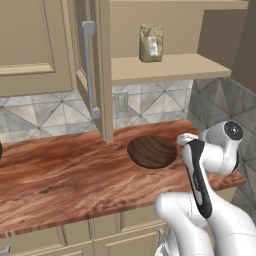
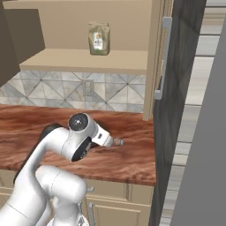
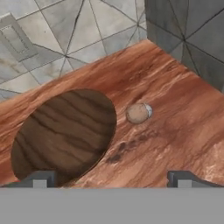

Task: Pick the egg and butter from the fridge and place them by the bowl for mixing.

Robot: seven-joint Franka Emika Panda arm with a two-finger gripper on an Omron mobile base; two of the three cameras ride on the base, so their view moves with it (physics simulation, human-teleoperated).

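Left of and below the wide-open, empty gripper (image 3: 112, 178), the round, shallow, dark brown wood-grain bowl (image 3: 65, 135) is seen on the reddish wooden counter (image 3: 175, 131). Just ahead of the fingertips, beside the bowl's right rim, a small brown speckled egg (image 3: 138, 113) lies apart from both. The butter is judged yet to be fetched; the hand should be lifted straight clear, so the egg is not nudged.

The hand view shows the bowl's (image 1: 152, 151) right rim and the worktop (image 1: 65, 175) corner beyond it. On the egg's right end, a small grey patch is too blurred to name.
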